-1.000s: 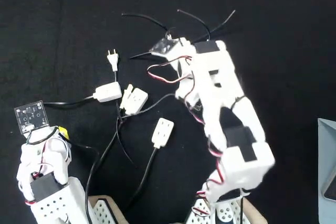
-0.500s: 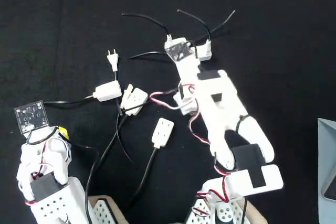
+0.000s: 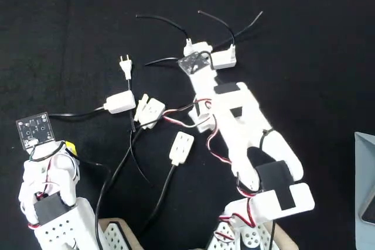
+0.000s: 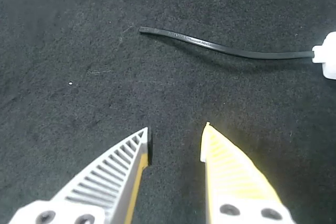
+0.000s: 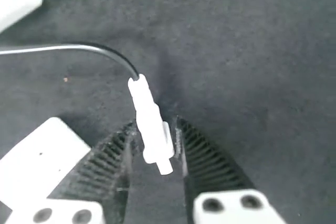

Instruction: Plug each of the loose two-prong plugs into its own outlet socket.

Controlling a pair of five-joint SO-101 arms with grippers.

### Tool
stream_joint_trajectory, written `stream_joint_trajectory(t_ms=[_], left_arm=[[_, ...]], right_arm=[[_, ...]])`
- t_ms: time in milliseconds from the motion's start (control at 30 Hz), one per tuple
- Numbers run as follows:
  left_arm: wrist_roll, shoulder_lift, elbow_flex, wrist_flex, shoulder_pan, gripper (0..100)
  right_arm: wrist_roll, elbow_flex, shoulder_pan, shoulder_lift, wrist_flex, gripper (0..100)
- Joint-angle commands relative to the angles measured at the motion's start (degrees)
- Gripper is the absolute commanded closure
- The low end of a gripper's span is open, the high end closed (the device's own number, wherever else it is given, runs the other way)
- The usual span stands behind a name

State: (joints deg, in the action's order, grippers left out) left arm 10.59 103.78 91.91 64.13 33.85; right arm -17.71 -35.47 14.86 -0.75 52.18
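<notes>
While the right tool (image 5: 155, 125) is near the centre of the black cloth-covered bench (image 3: 304, 57), its two black ribbed fingers stand on either side of a small white two-prong plug (image 5: 147, 106). It is opening around the plug body, and a thin black cable (image 5: 79, 49) curves away from the plug's back end. A white rectangular socket block (image 3: 224, 58) lies just beside this tool.

Left tool (image 4: 176, 128): grey finger and yellow finger stand apart with nothing between them, over bare cloth at the near left corner of the bench. A loose black cable end (image 4: 210, 44) lies ahead of it.

Other task items, high view:
- A second white two-prong plug (image 3: 125, 62) lies loose left of centre, prongs pointing to the far edge.
- A white rounded adapter (image 3: 120, 102) and a white double socket (image 3: 152, 111) lie near each other at centre left.
- A white oblong outlet socket (image 3: 181, 147) lies on its black lead, nearer the arms and apart from the rest.
</notes>
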Motion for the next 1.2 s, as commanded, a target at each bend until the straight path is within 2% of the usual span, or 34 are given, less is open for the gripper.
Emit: stream_joint_trajectory(t_ms=[0,67,333,467,733,1167], left_arm=[[0.79,0.44,-0.4,-1.23,-0.04,83],[0.79,0.44,-0.4,-1.23,-0.04,83],[0.79,0.44,-0.4,-1.23,-0.04,83],[0.79,0.44,-0.4,-1.23,-0.04,83],[0.79,0.44,-0.4,-1.23,-0.04,83],[0.79,0.44,-0.4,-1.23,-0.04,83]], right_arm=[[0.0,2.77,1.58,2.59,1.76,86.4],[0.0,3.47,1.67,2.59,2.9,83.7],[-0.18,3.74,1.85,2.59,3.16,83.6],[-3.6,3.91,1.93,2.59,2.99,83.6],[-5.63,4.26,3.52,2.59,0.62,83.6],[-5.27,5.76,5.01,-1.63,-0.79,83.6]])
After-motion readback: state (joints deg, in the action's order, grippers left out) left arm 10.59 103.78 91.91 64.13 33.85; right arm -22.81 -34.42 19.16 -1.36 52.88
